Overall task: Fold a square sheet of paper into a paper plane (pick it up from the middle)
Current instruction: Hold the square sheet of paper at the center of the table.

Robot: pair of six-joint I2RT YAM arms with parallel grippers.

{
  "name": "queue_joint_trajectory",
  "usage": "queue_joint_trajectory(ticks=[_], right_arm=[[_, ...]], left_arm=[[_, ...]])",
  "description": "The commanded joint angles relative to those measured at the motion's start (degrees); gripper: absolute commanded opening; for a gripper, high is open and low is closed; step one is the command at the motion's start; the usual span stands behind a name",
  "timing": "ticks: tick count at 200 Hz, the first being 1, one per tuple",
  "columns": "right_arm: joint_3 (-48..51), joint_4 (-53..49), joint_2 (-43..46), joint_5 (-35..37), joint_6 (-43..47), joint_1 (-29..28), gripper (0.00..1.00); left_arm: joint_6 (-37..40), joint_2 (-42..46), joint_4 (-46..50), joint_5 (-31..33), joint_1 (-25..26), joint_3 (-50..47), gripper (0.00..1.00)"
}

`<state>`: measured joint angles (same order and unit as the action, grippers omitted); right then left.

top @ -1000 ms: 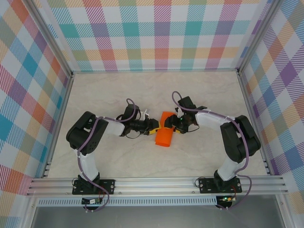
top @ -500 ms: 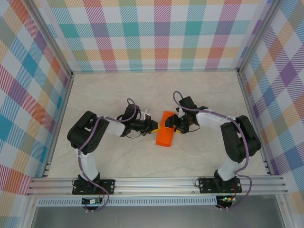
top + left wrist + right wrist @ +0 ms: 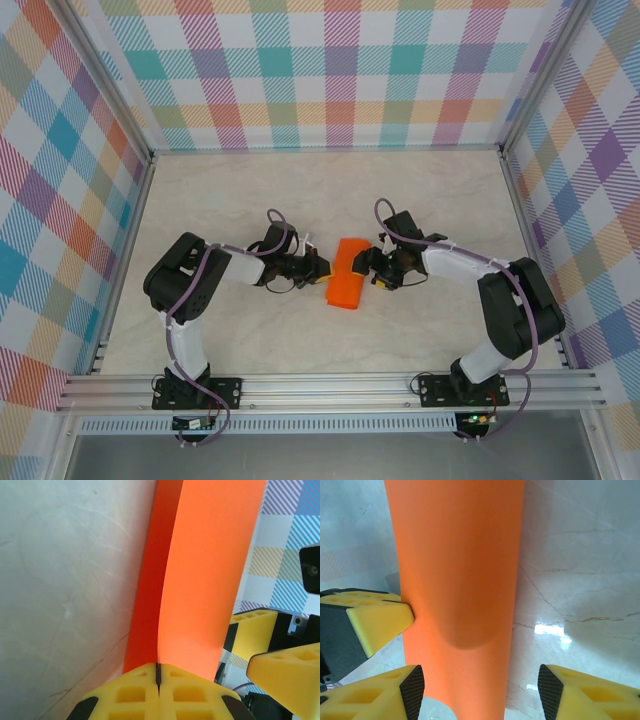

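Observation:
The square sheet of paper (image 3: 346, 273) is bright orange and lies folded into a narrow rectangle at the middle of the table, with two layers showing in the left wrist view (image 3: 210, 570). My left gripper (image 3: 321, 268) is shut on its left edge, the yellow jaws pressed together on the paper (image 3: 158, 672). At the sheet's right side my right gripper (image 3: 371, 270) stands open. Its fingertips (image 3: 413, 690) straddle the paper's right edge without pinching it. No paper plane shape is in view.
The marble-look table (image 3: 250, 200) is fenced by checked walls (image 3: 330, 70) at the back and both sides. An aluminium rail (image 3: 330, 385) runs along the near edge by the arm bases. Free surface lies behind and in front of the paper.
My left gripper has closed on the paper's left edge. The right gripper has drawn back a little to the right and nearer. The raised upper flap has come down, so the sheet looks flatter.

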<state>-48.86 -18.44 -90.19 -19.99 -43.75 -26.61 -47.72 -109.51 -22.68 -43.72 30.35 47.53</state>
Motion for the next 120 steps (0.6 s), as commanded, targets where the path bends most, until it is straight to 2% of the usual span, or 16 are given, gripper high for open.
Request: queue_joint_trajectory(ticks=[1,120], right_arm=[[0.70,3.47,-0.64,-3.03,-3.13,0.40,0.64],[-3.00,1.36,-6.23,-1.52,-1.59,0.40,0.58]], left_arm=[[1.67,-1.22,2.46,1.53,1.12,1.13,0.00],[2.81,-1.80,4.48,0.77,1.71,3.31,0.00]])
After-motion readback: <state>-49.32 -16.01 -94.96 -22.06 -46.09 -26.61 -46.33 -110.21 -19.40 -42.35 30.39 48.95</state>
